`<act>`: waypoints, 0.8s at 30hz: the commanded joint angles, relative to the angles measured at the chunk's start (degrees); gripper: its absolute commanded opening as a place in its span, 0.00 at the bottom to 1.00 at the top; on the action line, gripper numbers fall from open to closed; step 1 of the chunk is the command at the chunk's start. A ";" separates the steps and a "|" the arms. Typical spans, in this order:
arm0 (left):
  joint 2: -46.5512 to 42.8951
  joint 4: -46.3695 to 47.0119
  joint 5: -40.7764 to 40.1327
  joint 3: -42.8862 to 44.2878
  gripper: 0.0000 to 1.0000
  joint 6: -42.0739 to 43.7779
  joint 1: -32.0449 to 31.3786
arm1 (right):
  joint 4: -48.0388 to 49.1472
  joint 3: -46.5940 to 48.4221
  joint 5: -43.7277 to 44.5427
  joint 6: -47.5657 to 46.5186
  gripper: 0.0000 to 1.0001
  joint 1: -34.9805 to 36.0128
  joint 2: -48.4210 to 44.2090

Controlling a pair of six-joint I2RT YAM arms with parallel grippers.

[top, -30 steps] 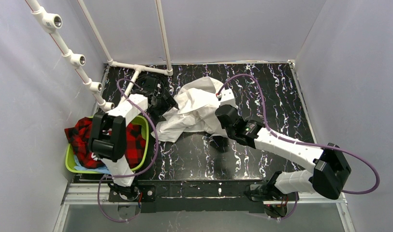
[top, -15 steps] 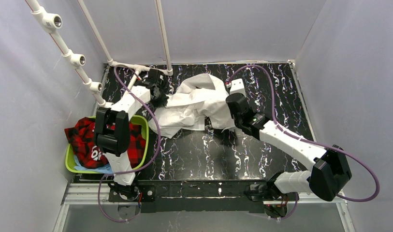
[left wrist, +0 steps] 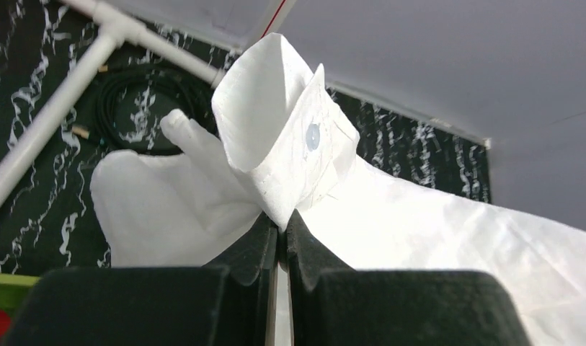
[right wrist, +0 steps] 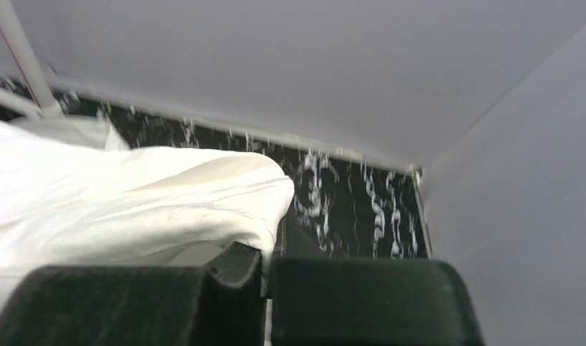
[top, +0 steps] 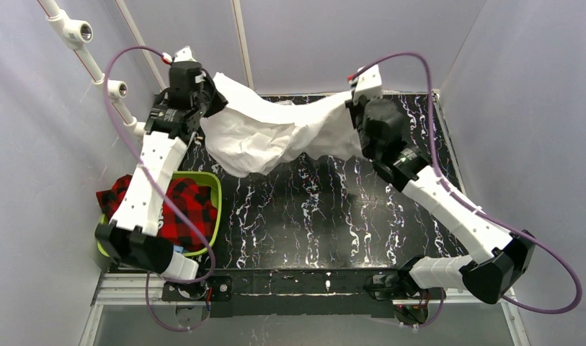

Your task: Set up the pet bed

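Note:
A white fabric sheet (top: 264, 133) with a round snap (left wrist: 313, 136) hangs stretched above the black marbled table (top: 333, 216), its middle sagging. My left gripper (top: 209, 92) is raised at the back left and shut on one folded corner (left wrist: 282, 225). At the back right my right gripper (top: 353, 108) is shut on the opposite hemmed edge (right wrist: 267, 249). White pipe frame (top: 106, 81) rises along the left wall, just behind the left gripper. No other part of a pet bed shows.
A lime green basket (top: 215, 184) holding red plaid cloth (top: 185, 209) and something blue sits at the near left. A coiled black cable (left wrist: 135, 97) lies by the pipe joint at the back left. Grey walls close in the back and both sides.
The left gripper shut on the sheet's corner. Both arms then rose toward the back and spread apart, lifting the crumpled sheet off the table and stretching it out.

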 commanded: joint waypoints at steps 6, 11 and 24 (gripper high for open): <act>-14.53 5.84 0.96 0.69 0.00 6.52 0.25 | 7.02 12.12 -12.59 -4.19 0.01 -0.35 -8.19; -10.96 3.45 -0.12 0.80 0.00 5.21 0.25 | -1.75 8.51 -4.42 -1.70 0.01 -0.35 -7.47; 17.25 -11.98 6.01 11.30 0.89 0.95 0.19 | -26.48 -1.54 -2.41 26.07 0.01 -24.62 16.02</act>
